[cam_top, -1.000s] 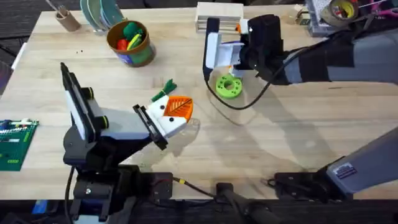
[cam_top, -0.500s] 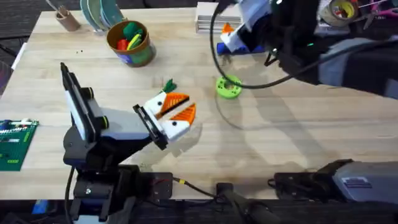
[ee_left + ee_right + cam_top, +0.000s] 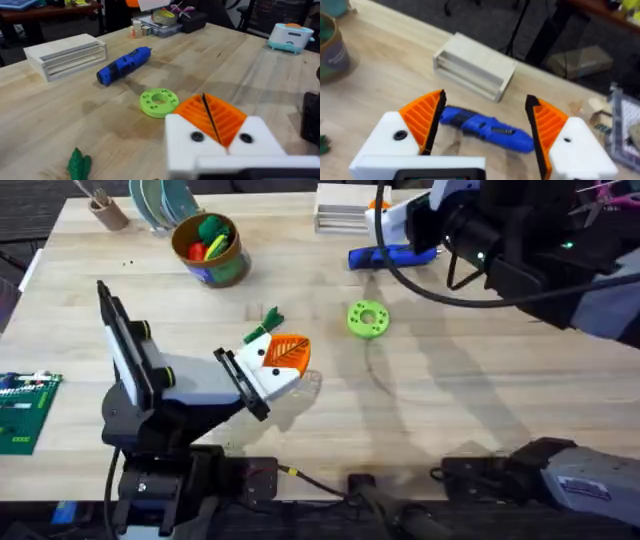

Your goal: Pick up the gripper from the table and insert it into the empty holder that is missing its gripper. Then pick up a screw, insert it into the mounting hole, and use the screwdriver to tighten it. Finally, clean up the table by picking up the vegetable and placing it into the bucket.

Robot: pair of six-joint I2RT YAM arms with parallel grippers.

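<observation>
The right gripper (image 3: 482, 127) hung spread wide over the blue screwdriver (image 3: 485, 129) (near the table's far edge). The left gripper (image 3: 212, 122) was pressed together, with the green vegetable beside it.

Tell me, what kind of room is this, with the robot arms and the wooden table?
Probably a robotics lab or workshop. A stubby blue powered screwdriver lies on the pale wooden table, a green circuit board sits at its edge, and black stands and cluttered benches fill the room behind. The right hand hangs open above the screwdriver.

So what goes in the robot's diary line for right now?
right gripper: open, above screwdriver | left gripper: shut, empty | vegetable: on table, not in bucket
</observation>
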